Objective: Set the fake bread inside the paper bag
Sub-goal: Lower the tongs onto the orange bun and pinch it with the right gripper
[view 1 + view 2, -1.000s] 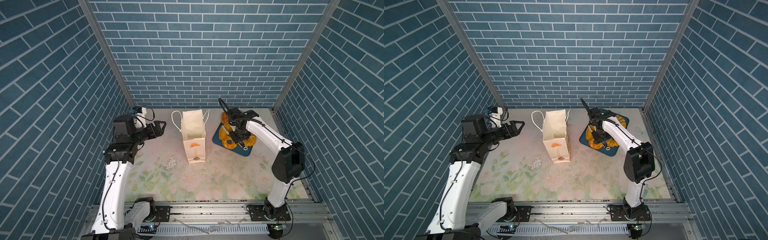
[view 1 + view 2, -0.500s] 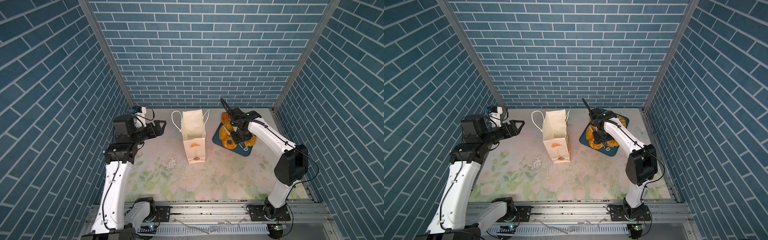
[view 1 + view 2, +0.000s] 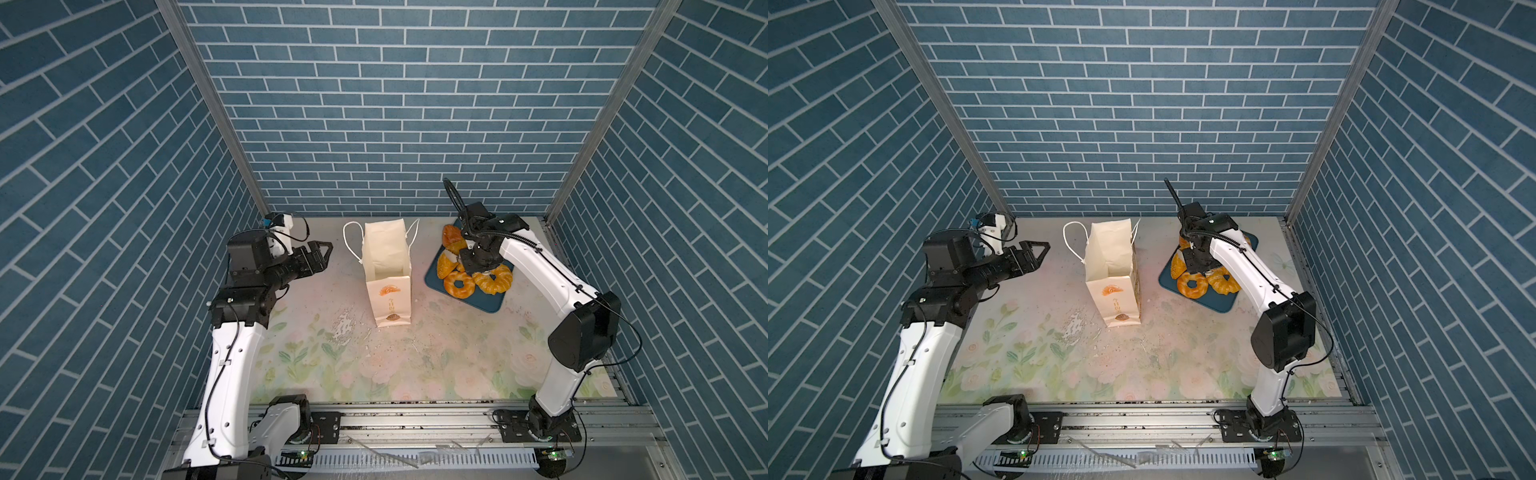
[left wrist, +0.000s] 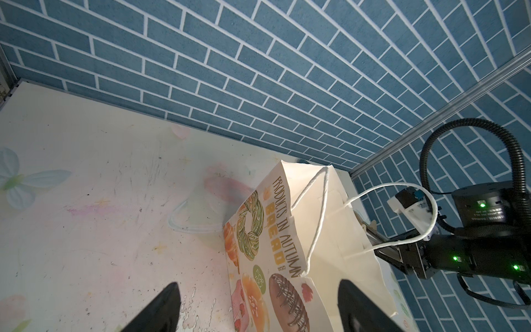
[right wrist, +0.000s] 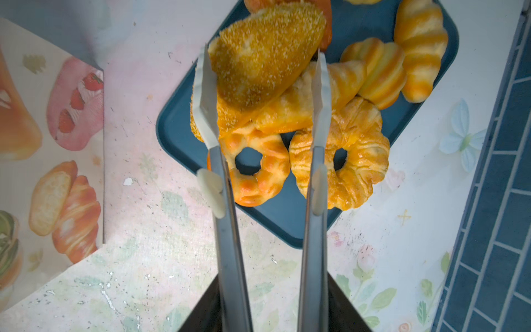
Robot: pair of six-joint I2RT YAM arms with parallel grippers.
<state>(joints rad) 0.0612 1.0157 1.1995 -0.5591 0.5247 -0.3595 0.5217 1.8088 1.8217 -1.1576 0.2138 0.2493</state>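
Cream-white paper bag (image 3: 388,266): entered in both top views as upright at mid-bench, nearer the far edge, mouth open, with no bread seen inside. Fake bread (image 3: 473,278): heaped on a dark blue tray (image 3: 488,305) at the far right corner of the bench (image 3: 415,353). Right gripper (image 3: 478,259): poised above the heap. Against the pictures of a second ago, its arm's elbow is found swung toward the right edge, while the wrist is kept over the tray. Left gripper (image 3: 322,253): unmoved, jaws spread wide, aimed at the bag from well apart.

Left wrist view: the bag's printed wide face is framed between the wide-set jaws, and nothing is held.

Right wrist view: metal tongs (image 5: 230,230) are clamped in the right gripper. Their blades are set astride the sesame loaf (image 5: 267,57), one to each side, though contact cannot be told. Judgement: only the aim is taken to have been adjusted. No piece is yet seized, and the whole transfer is left to be done.
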